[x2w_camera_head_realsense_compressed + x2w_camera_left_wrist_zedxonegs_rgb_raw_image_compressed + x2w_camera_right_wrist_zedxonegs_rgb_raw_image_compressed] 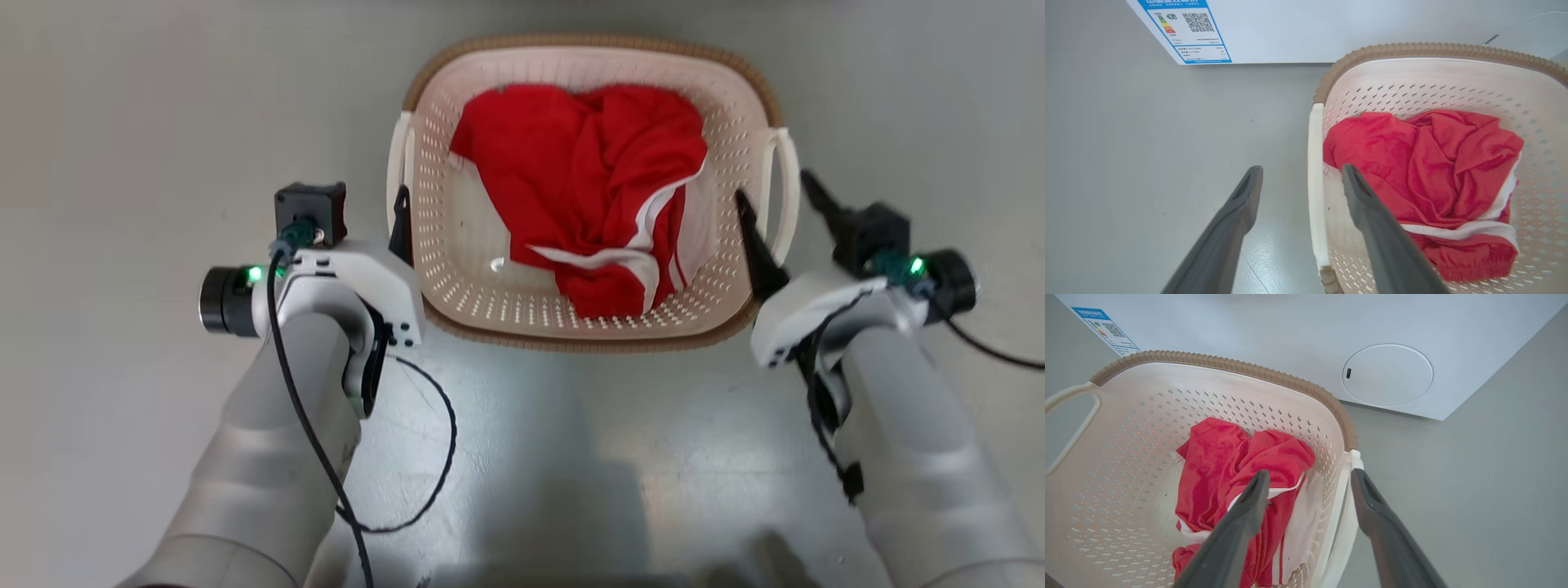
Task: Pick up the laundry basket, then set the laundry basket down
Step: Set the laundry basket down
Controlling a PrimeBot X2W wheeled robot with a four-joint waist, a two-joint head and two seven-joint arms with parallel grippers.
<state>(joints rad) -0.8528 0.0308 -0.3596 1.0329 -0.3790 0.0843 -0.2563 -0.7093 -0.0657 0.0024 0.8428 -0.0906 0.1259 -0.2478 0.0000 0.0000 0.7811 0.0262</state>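
Note:
The laundry basket (457,282) is cream-white and perforated with a brown woven-look rim (1412,49), and it sits straight ahead of me on the grey floor. A crumpled red garment (588,180) with white stripes lies inside it. My left gripper (1302,170) is open, with one finger on either side of the basket's left loop handle (1315,163): one finger is inside the basket, the other outside. My right gripper (1309,474) is open too and straddles the right handle (785,192) and side wall (1345,498) the same way. My right gripper (771,186) holds nothing.
A white washing machine (1290,326) stands just beyond the basket, with a round cover (1387,375) low on its front and a blue energy label (1188,30) at its corner. Bare grey floor (122,163) spreads to both sides. A loose black cable (441,457) hangs from my left arm.

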